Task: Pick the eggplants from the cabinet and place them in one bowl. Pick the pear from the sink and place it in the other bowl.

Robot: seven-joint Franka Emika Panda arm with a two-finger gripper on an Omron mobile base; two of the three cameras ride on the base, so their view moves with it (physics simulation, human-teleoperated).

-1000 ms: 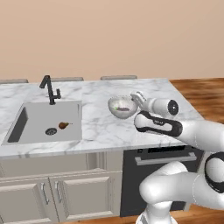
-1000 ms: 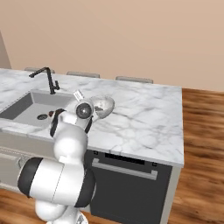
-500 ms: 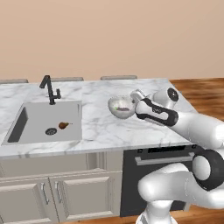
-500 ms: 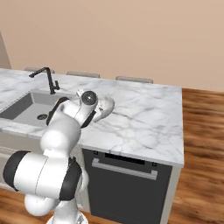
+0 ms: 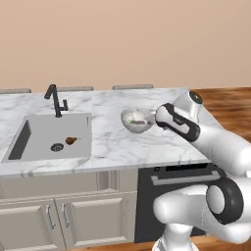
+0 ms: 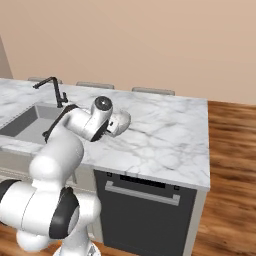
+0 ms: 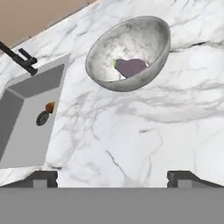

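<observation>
Left base view: white arm reaching over the white marble desk (image 5: 112,147), hand beside the round grey speckled bowl (image 5: 138,120) holding a dark purple eggplant (image 5: 139,121). Small brown pear (image 5: 71,140) lying on the floor of the grey rectangular sink (image 5: 51,137), near the round drain, below the black angular faucet (image 5: 56,100). Fingers themselves hidden behind the wrist here.

Right base view: arm in front of the bowl (image 6: 120,121), leaving just a pale rim showing; sink basin seen at a shallow angle, pear not discernible.

Hand view: looking down on the bowl (image 7: 129,53) with the eggplant (image 7: 130,67) inside, and the pear (image 7: 50,107) beside the drain in the sink (image 7: 26,118). Fingers (image 7: 43,178) spread wide at the bottom edge, holding nothing.

Judged: an eggplant delivered, hand free; likely turning toward the pear. Calls for swinging left over the sink, descending, closing on the pear. Second bowl not visible; whether more eggplants remain in the cabinet cannot be told.
</observation>
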